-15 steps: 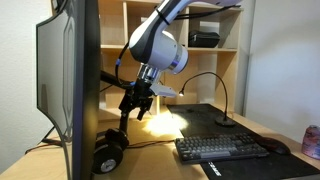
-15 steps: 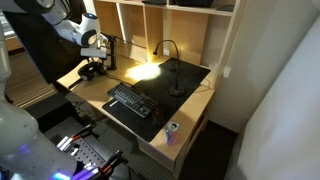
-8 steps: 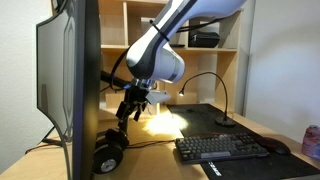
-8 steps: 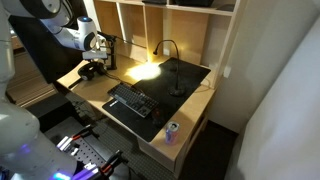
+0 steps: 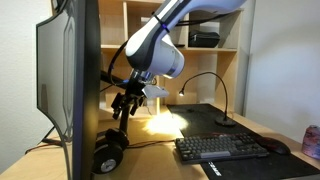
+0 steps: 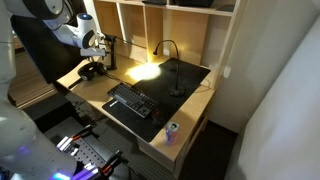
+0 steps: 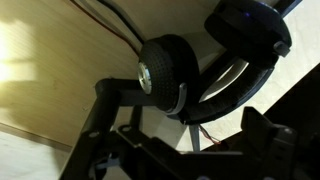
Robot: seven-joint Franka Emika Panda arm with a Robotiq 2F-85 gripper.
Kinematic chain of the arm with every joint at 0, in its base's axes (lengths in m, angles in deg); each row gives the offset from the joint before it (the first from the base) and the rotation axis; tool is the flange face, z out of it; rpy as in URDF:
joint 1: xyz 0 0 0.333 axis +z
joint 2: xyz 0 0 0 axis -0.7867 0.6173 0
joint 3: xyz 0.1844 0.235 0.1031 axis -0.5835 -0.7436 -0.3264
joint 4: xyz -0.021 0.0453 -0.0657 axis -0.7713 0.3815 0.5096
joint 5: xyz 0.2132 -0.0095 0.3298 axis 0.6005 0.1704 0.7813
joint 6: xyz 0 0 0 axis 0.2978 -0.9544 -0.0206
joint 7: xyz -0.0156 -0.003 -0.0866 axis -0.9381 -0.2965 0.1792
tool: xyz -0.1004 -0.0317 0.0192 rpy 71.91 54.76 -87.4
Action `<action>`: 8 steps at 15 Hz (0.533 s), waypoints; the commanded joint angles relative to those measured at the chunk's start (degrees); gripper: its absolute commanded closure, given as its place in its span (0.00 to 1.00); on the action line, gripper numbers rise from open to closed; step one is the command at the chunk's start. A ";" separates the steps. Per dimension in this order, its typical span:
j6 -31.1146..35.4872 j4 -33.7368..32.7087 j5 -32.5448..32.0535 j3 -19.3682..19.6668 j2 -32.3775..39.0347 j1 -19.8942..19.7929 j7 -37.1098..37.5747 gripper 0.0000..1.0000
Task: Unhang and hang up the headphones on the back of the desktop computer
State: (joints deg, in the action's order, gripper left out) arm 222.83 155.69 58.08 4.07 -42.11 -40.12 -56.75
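Observation:
The desktop computer [image 5: 85,80] stands edge-on at the desk's end, its dark back also showing in an exterior view [image 6: 40,50]. The black headphones [image 5: 108,150] rest low by its stand, headband arching upward; they also show in an exterior view [image 6: 92,71]. My gripper [image 5: 122,113] hovers just above the headband, close behind the screen. In the wrist view the silver-ringed earcup [image 7: 165,75] and curved headband lie beyond my gripper [image 7: 180,150]. Its dark fingers are spread wide with nothing between them.
A black keyboard [image 5: 220,148] lies on a dark mat, with a mouse [image 5: 275,147] beside it. A lit gooseneck lamp [image 5: 222,100] stands at the back. A can [image 6: 171,131] stands near the desk's front corner. Wooden shelves [image 5: 140,30] rise behind the desk.
My gripper has shifted toward the back of the screen and slightly up. The headphones have not moved.

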 commanded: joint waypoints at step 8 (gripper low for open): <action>1.44 -9.38 -6.29 6.28 14.02 7.57 4.91 0.00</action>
State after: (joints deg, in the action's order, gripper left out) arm 220.95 151.02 53.89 8.66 -32.62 -34.91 -53.47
